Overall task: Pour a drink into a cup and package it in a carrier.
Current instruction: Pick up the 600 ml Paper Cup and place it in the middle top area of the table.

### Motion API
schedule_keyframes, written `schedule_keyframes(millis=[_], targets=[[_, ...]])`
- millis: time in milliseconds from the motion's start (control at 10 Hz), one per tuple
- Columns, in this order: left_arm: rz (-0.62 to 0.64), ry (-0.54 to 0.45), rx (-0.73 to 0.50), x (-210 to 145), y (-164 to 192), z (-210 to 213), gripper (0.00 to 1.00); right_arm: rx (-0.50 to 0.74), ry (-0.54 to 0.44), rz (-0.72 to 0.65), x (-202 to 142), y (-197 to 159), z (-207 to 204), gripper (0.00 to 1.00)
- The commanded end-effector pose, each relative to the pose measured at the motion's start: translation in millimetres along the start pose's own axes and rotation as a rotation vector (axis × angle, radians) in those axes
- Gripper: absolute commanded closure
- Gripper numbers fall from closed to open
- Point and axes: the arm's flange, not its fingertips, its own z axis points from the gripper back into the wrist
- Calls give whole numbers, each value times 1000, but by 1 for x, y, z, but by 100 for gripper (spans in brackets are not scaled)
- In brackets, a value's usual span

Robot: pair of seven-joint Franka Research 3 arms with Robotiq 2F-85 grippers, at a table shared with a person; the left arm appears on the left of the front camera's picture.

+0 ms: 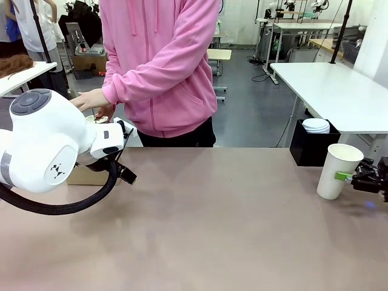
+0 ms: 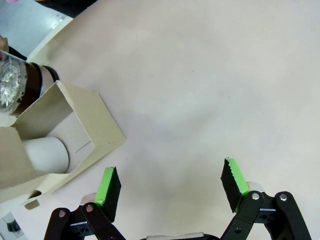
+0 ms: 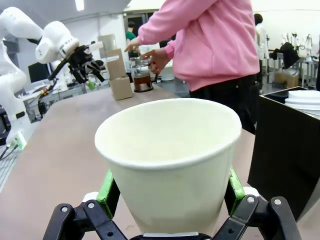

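We see the right gripper (image 3: 170,196) pinching a white paper cup (image 3: 170,160) between its green pads, one pad on each side of the cup's lower wall. In the front view the cup stands upright on the table (image 1: 212,230) near the right edge. Its wall is plain white, and the inside shows bare white as well. Just behind it sits a black box (image 1: 310,148) with a stack of white lids (image 1: 316,125) in it.

The left gripper (image 2: 170,176) hangs over bare tabletop with its jaws spread wide and nothing between them. Just beside its left pad is the brown cardboard carrier (image 2: 95,117). In one of its compartments we can make out a white cylinder (image 2: 47,155).

The drink (image 3: 142,83) is dark brown and fills the lower part of a clear press jug (image 3: 141,70), which stands just beside the carrier at the far left end of the table. The person (image 1: 160,66), in a pink hooded top, stands at the far side with a hand (image 3: 157,59) at the jug.

The left arm (image 1: 45,142) carries a small dark mark on its joint housing, too small for us to read
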Motion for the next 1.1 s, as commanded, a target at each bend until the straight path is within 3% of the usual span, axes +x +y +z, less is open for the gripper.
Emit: schedule_keyframes(millis=[0,200,300,400,700,800,1000], targets=[[1,-1,-1,0,0,0,0,-22,9,-40,7,3,-15,0],[1,-1,-1,0,0,0,0,-11,2,-33,5,4,-22,0],[1,-1,-1,0,0,0,0,-6,-2,-75,4,5,-17,20],[1,-1,-1,0,0,0,0,19,6,-17,-1,1,-13,20],[1,-1,-1,0,0,0,0,21,5,-29,-2,1,-13,16],[1,-1,-1,0,0,0,0,-77,-85,-71,19,19,18,20],[1,-1,-1,0,0,0,0,-174,-109,-112,76,54,1,20]])
